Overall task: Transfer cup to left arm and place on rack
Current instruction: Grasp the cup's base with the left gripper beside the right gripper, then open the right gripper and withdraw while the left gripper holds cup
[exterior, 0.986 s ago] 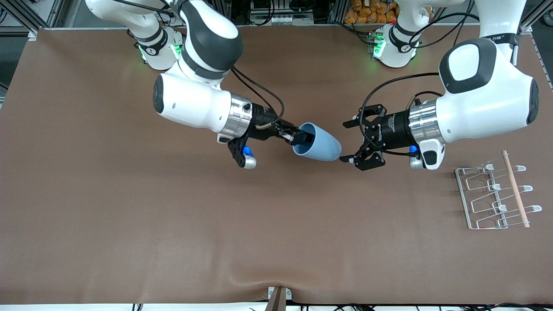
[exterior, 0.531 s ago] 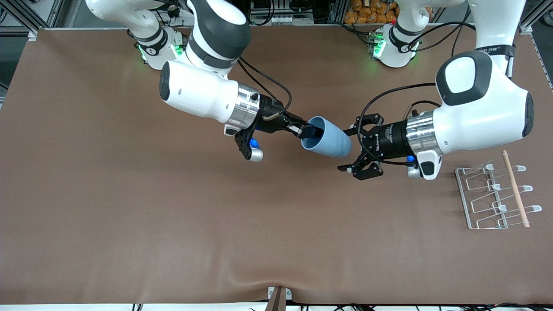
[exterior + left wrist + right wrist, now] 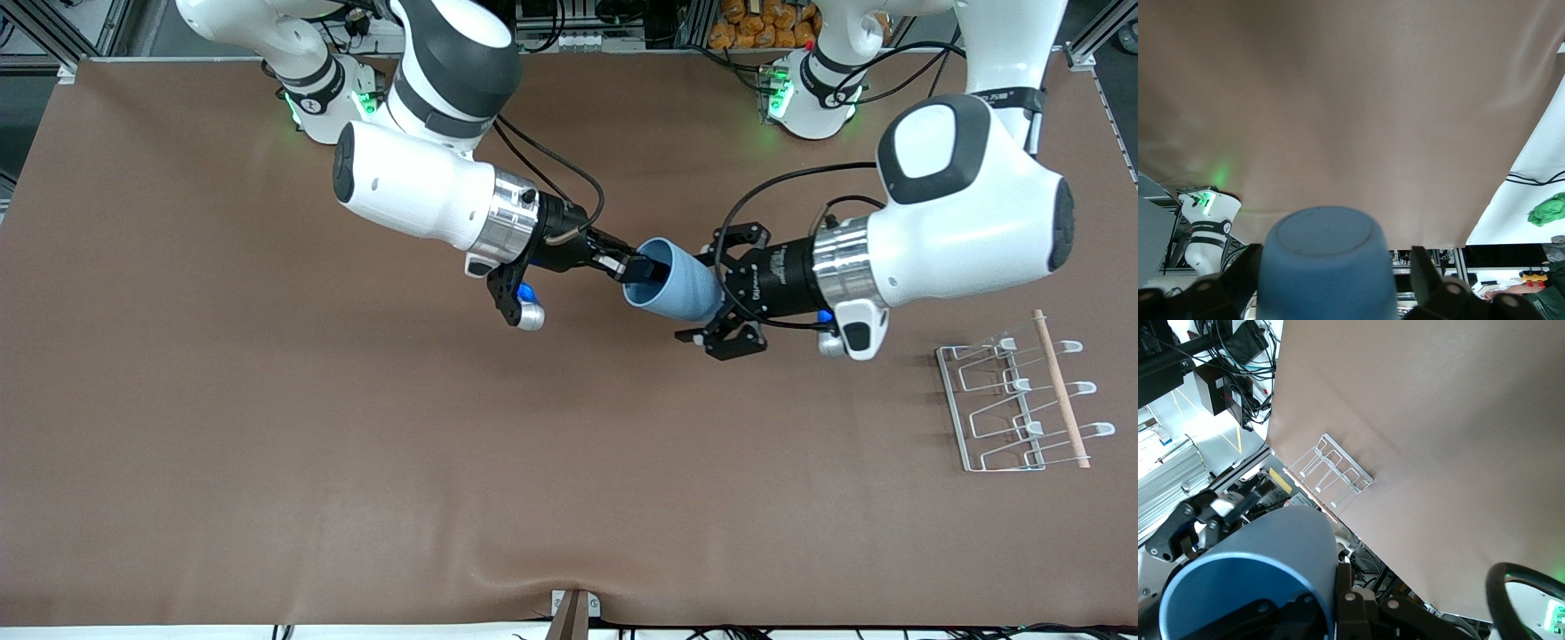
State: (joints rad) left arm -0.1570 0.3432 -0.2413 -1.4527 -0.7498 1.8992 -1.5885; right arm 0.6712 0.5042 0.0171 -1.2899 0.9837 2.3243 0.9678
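The light-blue cup is held on its side in the air over the middle of the table. My right gripper is shut on its rim, one finger inside the mouth. In the right wrist view the cup fills the lower corner by the gripper. My left gripper is open, its fingers on either side of the cup's base end. In the left wrist view the cup's base sits between the spread fingers, with a gap on one side. The white wire rack stands at the left arm's end of the table.
The rack's wooden rod lies along its side toward the table's end. The rack also shows in the right wrist view. A brown mat covers the table. Both arm bases stand along the edge farthest from the front camera.
My left gripper has moved toward the right arm's end, so its open fingers now straddle the cup's base. My right arm has brought the cup a little toward it.
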